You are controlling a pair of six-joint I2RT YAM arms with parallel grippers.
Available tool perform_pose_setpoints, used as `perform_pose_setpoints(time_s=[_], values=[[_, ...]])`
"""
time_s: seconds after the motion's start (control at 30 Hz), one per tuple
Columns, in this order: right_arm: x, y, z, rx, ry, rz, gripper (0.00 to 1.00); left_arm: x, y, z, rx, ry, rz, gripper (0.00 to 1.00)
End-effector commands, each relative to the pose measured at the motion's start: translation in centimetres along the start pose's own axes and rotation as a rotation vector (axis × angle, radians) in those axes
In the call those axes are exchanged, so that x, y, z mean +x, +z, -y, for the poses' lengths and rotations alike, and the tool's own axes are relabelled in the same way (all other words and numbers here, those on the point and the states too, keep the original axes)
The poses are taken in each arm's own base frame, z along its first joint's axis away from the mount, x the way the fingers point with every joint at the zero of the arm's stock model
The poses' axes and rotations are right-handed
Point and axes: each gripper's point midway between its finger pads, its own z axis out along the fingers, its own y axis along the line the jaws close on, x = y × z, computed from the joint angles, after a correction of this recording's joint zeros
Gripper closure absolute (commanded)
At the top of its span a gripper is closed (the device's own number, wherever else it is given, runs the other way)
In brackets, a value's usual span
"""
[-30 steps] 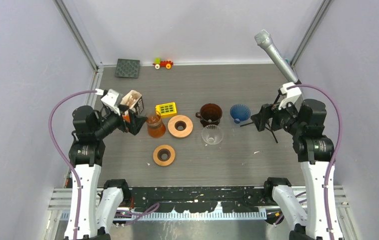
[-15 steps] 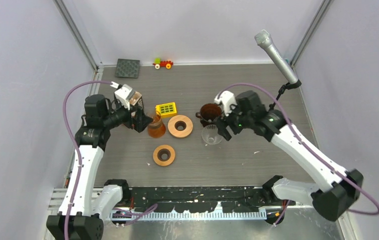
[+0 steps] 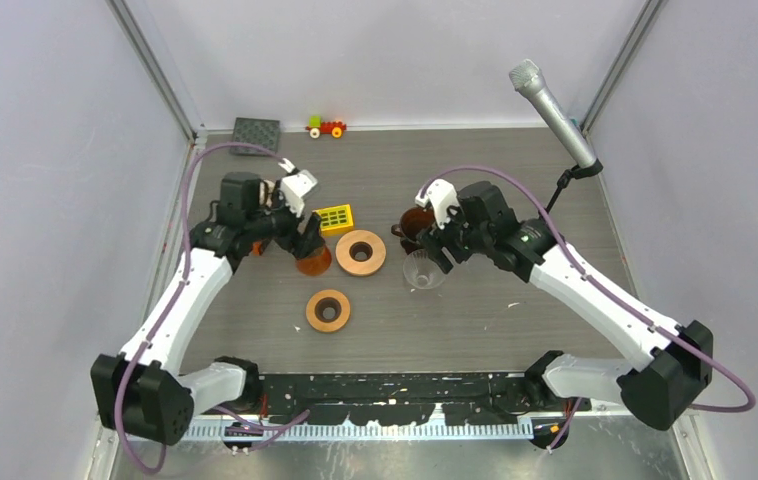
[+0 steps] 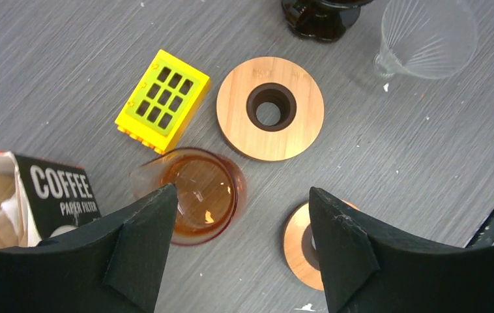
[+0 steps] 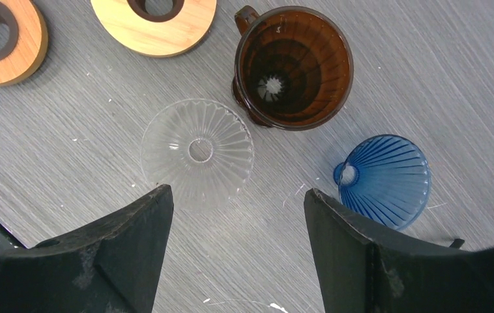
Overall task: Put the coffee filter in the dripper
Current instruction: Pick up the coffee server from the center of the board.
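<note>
2 arms [image 3: 180, 300] [image 3: 595, 290] outstretched, tools [image 4: 241, 195] [image 5: 239, 194] spread wide

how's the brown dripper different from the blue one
Colour: the brown dripper is dark amber, while the blue dripper is bright blue.
Pose: the brown dripper stands upright with its mouth up; the blue dripper stands upright too.
Handle: the brown dripper has a small loop handle, but none shows on the blue dripper.
Both are ribbed, translucent cones.
</note>
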Motion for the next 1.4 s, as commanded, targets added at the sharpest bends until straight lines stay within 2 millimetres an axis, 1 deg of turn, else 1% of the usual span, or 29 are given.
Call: perform_pose_setpoints(time_s=[0.0,0.1,0.13,0.23,0.3,0.4,0.5,0.67,0.83,1.1,1.17,1.27,1.37], values=[[-1.1,-2.1,0.1,0.010,-0.048,0.102,0.22,-0.8,1.3,-1.2,-0.054,0.146,-0.058,0.25],[-0.8,-2.7,0.1,-0.009,-0.044,0.121,0.22,-0.5,2.6,-1.4,-0.060,0.156,-0.115,0.31],[-0.8,-2.9,0.2,-0.014,-0.035,0.125,0.22,-0.5,2.9,-1.4,-0.066,0.163,-0.137,0.34],[-0.7,-3.3,0.7,-0.012,-0.013,0.134,0.22,0.4,3.9,-1.2,-0.060,0.164,-0.212,0.42],[-0.6,-3.4,1.0,-0.012,-0.002,0.138,0.22,1.1,4.3,-0.8,-0.049,0.155,-0.257,0.45],[-0.3,-3.2,1.3,-0.010,0.005,0.132,0.22,2.2,4.6,-0.3,-0.039,0.139,-0.318,0.46],[-0.1,-3.1,1.4,-0.010,0.007,0.126,0.22,2.9,4.5,0.0,-0.043,0.127,-0.347,0.45],[0.3,-2.7,1.5,-0.016,0.008,0.107,0.22,3.6,4.2,-0.7,-0.092,0.127,-0.378,0.43],[0.6,-2.5,1.7,-0.014,0.013,0.098,0.22,4.6,4.6,-1.0,-0.094,0.124,-0.409,0.42],[0.8,-1.9,2.1,-0.005,0.029,0.085,0.22,4.5,4.7,-0.8,-0.091,0.125,-0.396,0.41],[0.4,-1.6,2.4,0.011,0.044,0.087,0.23,4.1,4.5,-0.9,-0.097,0.134,-0.380,0.41],[-0.7,-0.6,2.6,0.046,0.038,0.077,0.25,3.2,4.1,-1.0,-0.111,0.145,-0.343,0.39],[-1.8,1.0,1.8,0.054,-0.014,0.035,0.28,2.5,3.8,-1.0,-0.123,0.154,-0.310,0.39]])
